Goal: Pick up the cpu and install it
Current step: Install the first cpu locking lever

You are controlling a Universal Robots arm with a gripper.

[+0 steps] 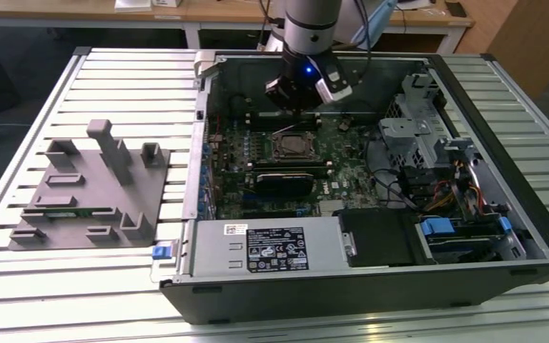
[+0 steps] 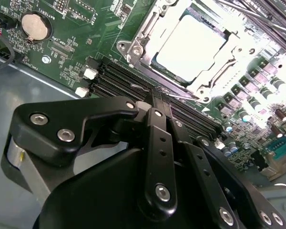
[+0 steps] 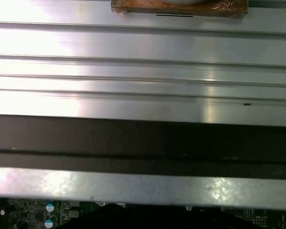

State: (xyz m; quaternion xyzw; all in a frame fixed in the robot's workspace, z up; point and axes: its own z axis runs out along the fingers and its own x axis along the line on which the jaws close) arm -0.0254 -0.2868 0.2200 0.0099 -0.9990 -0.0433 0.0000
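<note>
The cpu [image 2: 189,44] is a silvery-white square lying flat inside the metal frame of the motherboard socket [image 2: 133,45], with the frame's load plate closed around it. In the exterior view the socket [image 1: 294,146] sits mid-board inside the open computer case. My gripper [image 2: 156,94] hovers above the black memory slots [image 2: 119,78] just beside the socket, its two black fingers [image 2: 159,143] pressed together with nothing between them. In the exterior view the gripper [image 1: 297,102] hangs over the far part of the board, a little beyond the socket.
A grey plastic fixture [image 1: 88,193] with upright blocks stands on the slatted table at the exterior view's left. The case wall [image 1: 201,128], drive cage [image 1: 427,136], cables and the power supply [image 1: 269,246] hem in the board. The first wrist view shows table slats [image 3: 143,67].
</note>
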